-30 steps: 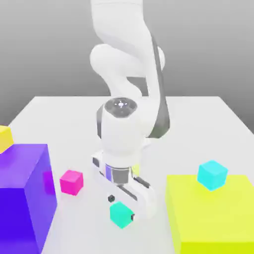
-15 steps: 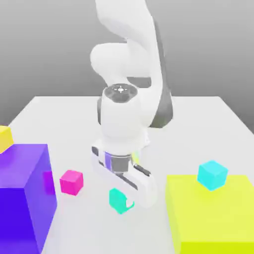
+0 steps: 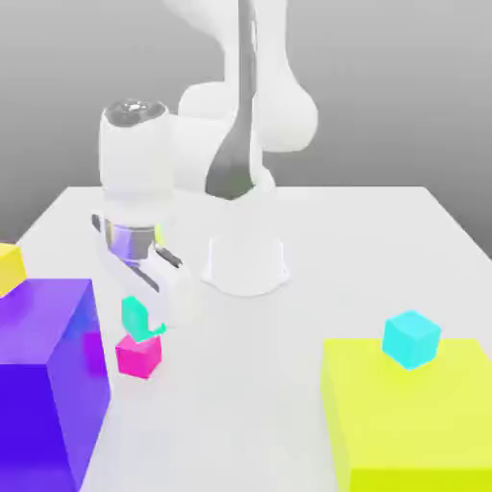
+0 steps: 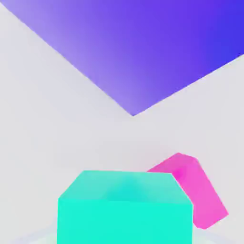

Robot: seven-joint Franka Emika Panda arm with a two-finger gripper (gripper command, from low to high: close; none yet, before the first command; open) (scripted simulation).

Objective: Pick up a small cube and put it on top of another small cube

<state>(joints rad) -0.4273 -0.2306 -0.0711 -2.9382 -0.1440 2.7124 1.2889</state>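
Note:
The small teal cube (image 3: 135, 315) hangs just above the table, with my gripper (image 3: 144, 317) shut on it. Right below it, on the table, rests the magenta small cube (image 3: 138, 355), close beside the big purple block. In the hand view the teal cube (image 4: 125, 209) sits close to the camera, and the magenta cube (image 4: 193, 188) peeks out from behind it, partly covered. The two cubes look a little apart in height; I cannot tell whether they touch.
A big purple block (image 3: 43, 370) stands at the exterior view's left, with a yellow block (image 3: 10, 266) on top of it. A large lime-yellow block (image 3: 413, 413) at the exterior view's right carries a sky-blue small cube (image 3: 411, 338). The arm's white base (image 3: 245, 264) stands mid-table.
My gripper closed on the teal cube, lifted it off the table and carried it toward the exterior view's left, to just above the magenta cube. The other blocks have stayed put.

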